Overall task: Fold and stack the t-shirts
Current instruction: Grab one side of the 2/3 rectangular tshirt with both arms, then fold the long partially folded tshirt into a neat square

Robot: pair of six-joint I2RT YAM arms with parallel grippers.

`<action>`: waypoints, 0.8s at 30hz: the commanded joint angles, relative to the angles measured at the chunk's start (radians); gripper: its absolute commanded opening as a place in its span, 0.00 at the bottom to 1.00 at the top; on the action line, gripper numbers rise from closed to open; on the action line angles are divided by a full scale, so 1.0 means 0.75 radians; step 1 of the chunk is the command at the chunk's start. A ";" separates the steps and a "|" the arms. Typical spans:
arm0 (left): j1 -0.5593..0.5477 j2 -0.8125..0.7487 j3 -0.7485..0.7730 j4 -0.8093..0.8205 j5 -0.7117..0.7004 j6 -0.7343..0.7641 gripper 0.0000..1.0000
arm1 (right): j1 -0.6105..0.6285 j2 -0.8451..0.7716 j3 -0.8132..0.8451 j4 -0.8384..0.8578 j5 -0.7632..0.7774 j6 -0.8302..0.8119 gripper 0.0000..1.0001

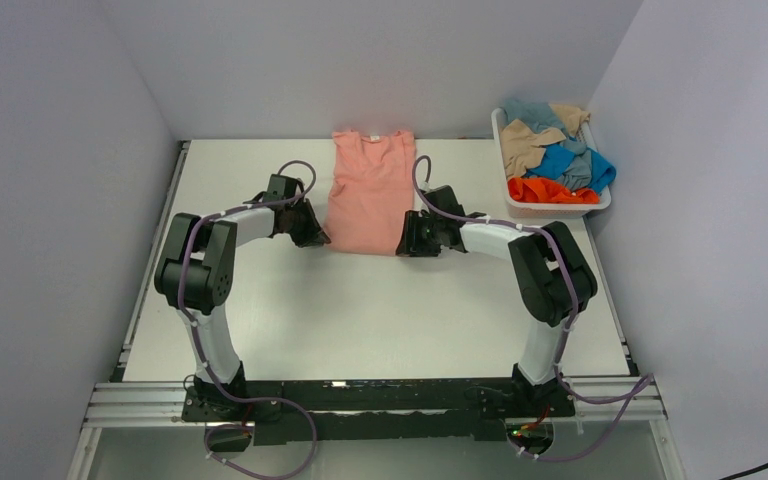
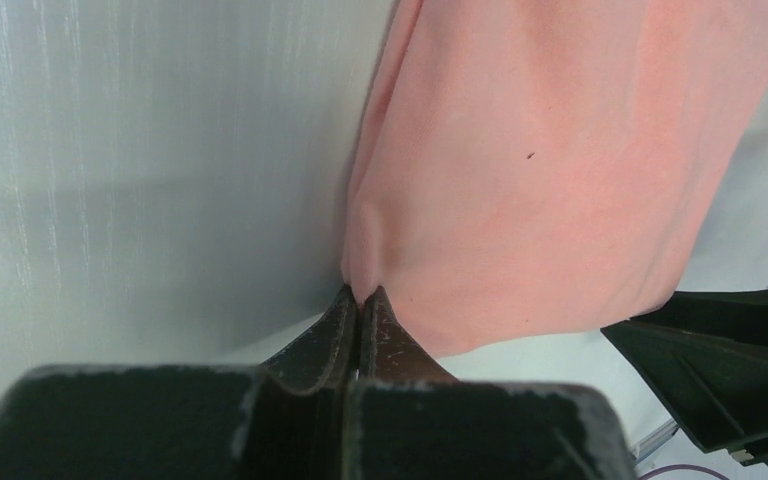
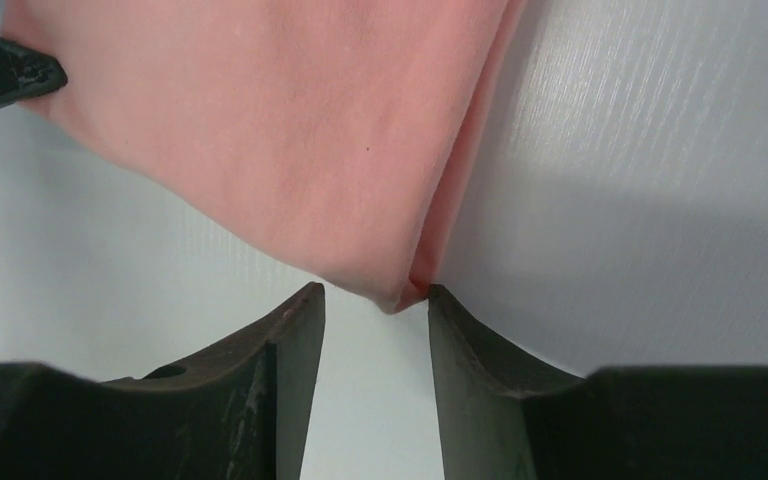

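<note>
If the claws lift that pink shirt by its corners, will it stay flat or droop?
Probably droop: the salmon pink t-shirt puckers where the left claw pinches its corner, so the cloth looks soft and floppy. It lies thin and flat, so it is likely light. The right claw is open at the other corner; lifted from one side only, the shirt would likely sag unevenly.

Top view: bright, even, diffuse light, only soft shadows on the white bench [image 1: 360, 320], no glare, sharp throughout. Wrist views: left end effector [image 2: 360, 296] and right end effector [image 3: 375, 293] stay fairly sharp up close, and the salmon shirt [image 3: 290, 130] holds focus. Streaky sheen on bench, with a soft shadow band beside the cloth.
</note>
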 commanded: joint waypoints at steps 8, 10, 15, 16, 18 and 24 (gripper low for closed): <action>-0.030 -0.087 -0.168 -0.181 -0.123 0.053 0.00 | 0.002 -0.019 -0.016 -0.113 -0.067 -0.067 0.00; -0.047 -0.181 -0.257 -0.184 -0.112 0.047 0.00 | 0.009 -0.085 -0.039 -0.188 -0.122 -0.061 0.00; -0.069 -0.466 -0.416 -0.299 -0.138 0.062 0.00 | 0.063 -0.271 -0.096 -0.430 -0.316 -0.028 0.00; -0.075 -0.526 -0.444 -0.329 -0.130 0.065 0.00 | 0.075 -0.310 -0.108 -0.473 -0.358 -0.014 0.00; -0.098 -0.640 -0.489 -0.413 -0.108 0.060 0.00 | 0.100 -0.382 -0.132 -0.553 -0.454 0.004 0.00; -0.208 -1.019 -0.580 -0.672 -0.061 -0.014 0.00 | 0.148 -0.588 -0.181 -0.763 -0.584 0.030 0.00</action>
